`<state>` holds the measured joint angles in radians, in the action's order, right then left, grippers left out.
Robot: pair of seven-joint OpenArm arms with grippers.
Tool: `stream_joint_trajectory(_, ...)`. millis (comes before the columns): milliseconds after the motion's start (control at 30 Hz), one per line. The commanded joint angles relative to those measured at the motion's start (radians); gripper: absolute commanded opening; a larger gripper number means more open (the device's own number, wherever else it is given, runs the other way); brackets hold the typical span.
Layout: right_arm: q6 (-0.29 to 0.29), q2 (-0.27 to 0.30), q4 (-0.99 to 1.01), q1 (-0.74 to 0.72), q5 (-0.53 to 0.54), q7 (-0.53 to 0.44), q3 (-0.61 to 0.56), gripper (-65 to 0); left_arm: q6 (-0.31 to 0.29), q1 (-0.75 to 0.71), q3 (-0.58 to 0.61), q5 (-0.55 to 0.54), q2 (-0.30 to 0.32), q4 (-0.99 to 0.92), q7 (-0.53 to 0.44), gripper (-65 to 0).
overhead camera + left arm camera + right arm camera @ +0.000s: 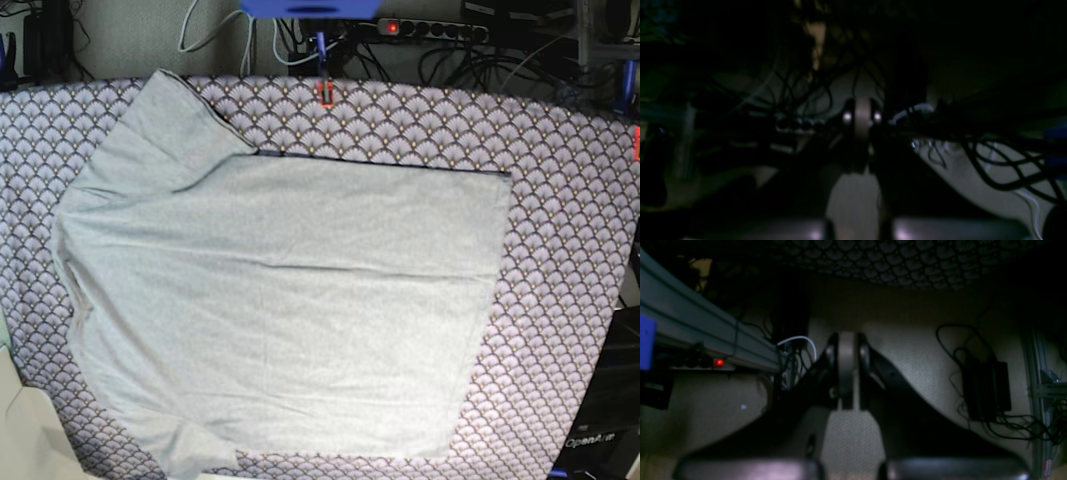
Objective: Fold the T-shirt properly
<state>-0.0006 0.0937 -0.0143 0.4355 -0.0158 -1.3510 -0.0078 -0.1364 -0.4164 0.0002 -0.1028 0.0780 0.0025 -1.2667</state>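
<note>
A counter [570, 250] draped in purple-grey fan-scale patterned cloth [560, 180] filled the overhead view. The plain light grey short-sleeved knit T-shirt [290, 300] lay flat across it, one sleeve toward 11 o'clock, the other toward 7 o'clock, hem toward 3 o'clock. Neither arm was over the counter: the left gripper [862, 133] and right gripper [846, 373] hung below its edge, jaws together, holding nothing. Folding appeared not yet begun; the next move likely called for raising both arms to pinch an edge.
</note>
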Motion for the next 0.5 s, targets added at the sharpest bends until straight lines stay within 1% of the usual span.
stream_joint_trajectory(0,0.004,0.015,0.003,0.021,0.009,-0.028,0.001,-65.0,-0.004,-0.031,0.001,-0.010,0.007,-0.002,-0.046,-65.0)
stream_joint_trajectory(167,0.004,0.027,-0.003,0.023,0.009,-0.028,0.001,-65.0,-0.004,-0.060,0.001,-0.012,0.012,0.003,-0.046,-65.0)
stream_joint_trajectory(233,0.004,0.038,-0.052,0.039,0.009,-0.028,0.001,-65.0,-0.004,-0.062,0.001,-0.012,0.012,0.004,-0.047,-65.0)
stream_joint_trajectory(300,0.004,0.039,-0.129,0.089,0.009,-0.028,0.004,-65.0,-0.006,-0.078,0.005,-0.004,0.012,0.037,-0.047,-65.0)
stream_joint_trajectory(367,0.004,0.041,-0.249,0.144,0.009,-0.028,0.009,-65.0,-0.006,-0.135,0.002,-0.008,0.012,0.127,-0.047,-65.0)
stream_joint_trajectory(467,0.003,0.041,-0.453,0.253,0.010,-0.025,0.010,-65.0,0.001,-0.275,0.001,-0.012,0.022,0.393,-0.038,-65.0)
